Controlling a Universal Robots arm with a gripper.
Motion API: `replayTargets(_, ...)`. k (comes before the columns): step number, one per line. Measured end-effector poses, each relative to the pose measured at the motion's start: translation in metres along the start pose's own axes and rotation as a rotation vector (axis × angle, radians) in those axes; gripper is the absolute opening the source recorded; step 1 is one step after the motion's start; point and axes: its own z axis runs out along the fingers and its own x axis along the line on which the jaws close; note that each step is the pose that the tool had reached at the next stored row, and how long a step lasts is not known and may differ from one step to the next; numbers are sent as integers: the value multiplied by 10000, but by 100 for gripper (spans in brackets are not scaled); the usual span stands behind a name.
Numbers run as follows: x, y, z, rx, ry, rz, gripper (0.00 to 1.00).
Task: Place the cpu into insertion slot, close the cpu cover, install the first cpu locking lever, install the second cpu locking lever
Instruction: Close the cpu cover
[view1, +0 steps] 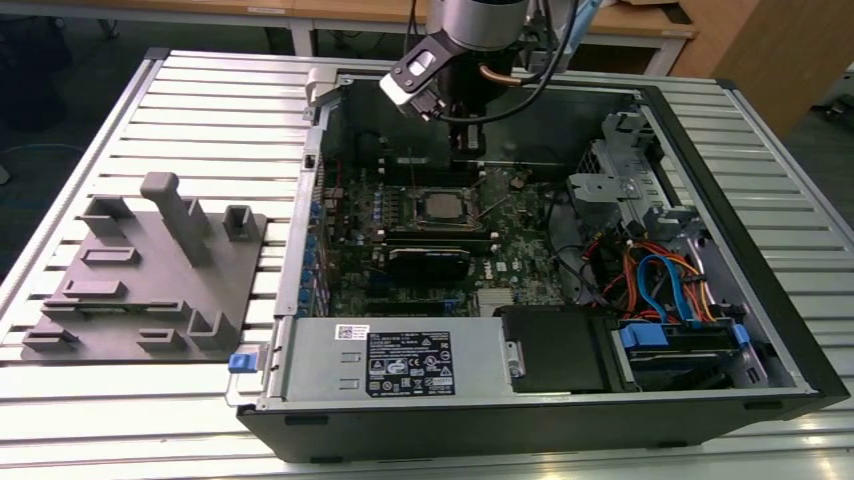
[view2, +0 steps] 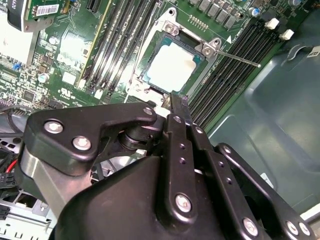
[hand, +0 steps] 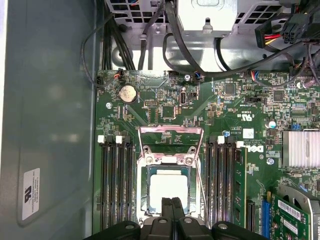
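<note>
The cpu (hand: 169, 186) lies flat in the insertion slot (hand: 145, 200) on the green board, its silver-grey top facing up; it also shows in the second wrist view (view2: 172, 65) and the exterior view (view1: 438, 207). The cpu cover (hand: 170, 131) looks swung up and open at the slot's end away from my fingers. A thin locking lever (view2: 241, 59) sticks out beside the slot. My gripper (hand: 171, 204) is shut with nothing in it, its tips hovering over the cpu's near edge. In the exterior view the gripper (view1: 465, 138) hangs above the board, behind the slot.
Long black memory slots (hand: 115, 185) flank the socket on both sides. A finned silver heatsink (hand: 301, 147) and bundled cables (hand: 200, 60) lie around the board. The case wall (hand: 45, 125) stands close by. A grey fixture plate (view1: 147, 270) sits on the exterior view's left.
</note>
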Motion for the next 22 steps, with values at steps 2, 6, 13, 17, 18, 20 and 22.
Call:
replayTargets(2, 0, 2, 0, 1, 0, 0, 11)
replayTargets(6, 0, 3, 0, 1, 0, 0, 11)
replayTargets(13, 0, 14, 0, 49, 0, 1, 11)
replayTargets(17, 0, 38, 0, 159, -1, 4, 11)
replayTargets(18, 0, 42, 0, 185, -2, 5, 11)
replayTargets(20, 0, 45, 0, 198, -2, 6, 11)
replayTargets(22, 0, 46, 0, 199, -2, 6, 11)
